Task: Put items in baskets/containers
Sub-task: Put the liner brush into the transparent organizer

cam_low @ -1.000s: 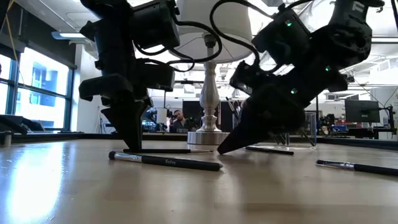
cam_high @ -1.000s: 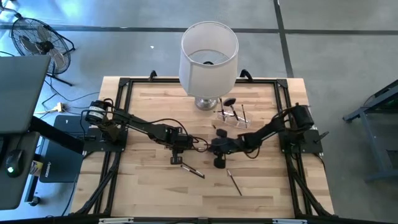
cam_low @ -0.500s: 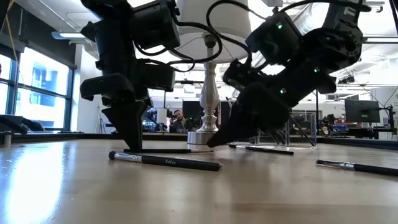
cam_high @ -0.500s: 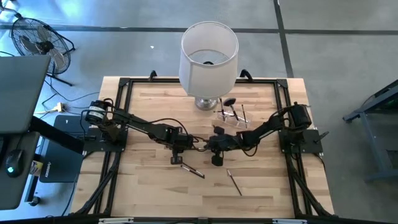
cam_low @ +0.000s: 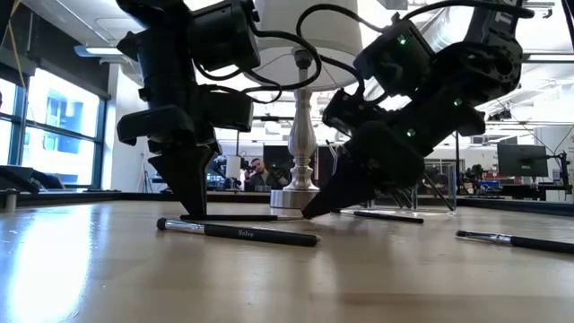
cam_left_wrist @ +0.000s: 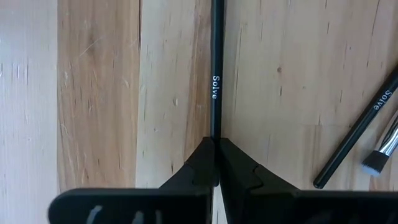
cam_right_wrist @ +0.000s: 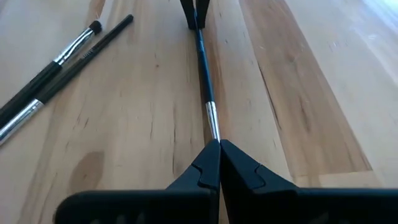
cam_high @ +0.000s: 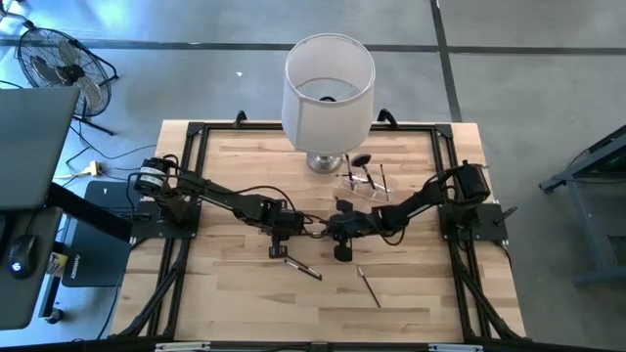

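You have both pincers clamped on one slim brush (cam_left_wrist: 214, 87) mid-counter (cam_high: 411, 293), left pincer (cam_left_wrist: 215, 146) and right pincer (cam_right_wrist: 214, 146) at opposite ends, apparently to lift it level.

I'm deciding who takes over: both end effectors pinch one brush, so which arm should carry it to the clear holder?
Probably the right. Its end effector is shut on the brush at the silver ferrule, and the clear holder lies on its side of the table. The left end effector pinches the handle end, farther away.
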{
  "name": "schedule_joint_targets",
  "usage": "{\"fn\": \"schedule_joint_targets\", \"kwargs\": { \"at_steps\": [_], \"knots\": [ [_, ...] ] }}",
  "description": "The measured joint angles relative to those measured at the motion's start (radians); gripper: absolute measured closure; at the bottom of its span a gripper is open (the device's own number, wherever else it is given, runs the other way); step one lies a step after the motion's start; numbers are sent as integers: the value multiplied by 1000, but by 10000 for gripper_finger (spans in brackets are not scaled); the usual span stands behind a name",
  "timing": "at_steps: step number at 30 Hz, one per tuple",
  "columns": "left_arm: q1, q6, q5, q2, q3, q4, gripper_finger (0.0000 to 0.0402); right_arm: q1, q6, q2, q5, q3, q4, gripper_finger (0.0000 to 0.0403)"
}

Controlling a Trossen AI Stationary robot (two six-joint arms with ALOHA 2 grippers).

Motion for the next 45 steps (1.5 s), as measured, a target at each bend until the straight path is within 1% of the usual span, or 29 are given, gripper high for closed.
{"fn": "schedule_joint_targets", "kwargs": {
  "at_steps": [4,12,18,45],
  "knots": [
    [0,0,0,0,0,0,397,-9,-5,0,-22,0,-14,403],
    [0,0,0,0,0,1,397,-10,-25,-1,-22,0,-15,403],
    [0,0,0,0,0,1,397,-10,-26,-1,-6,0,45,403],
    [0,0,0,0,0,1,397,-10,-16,-1,-30,0,28,402]
  ]
}}
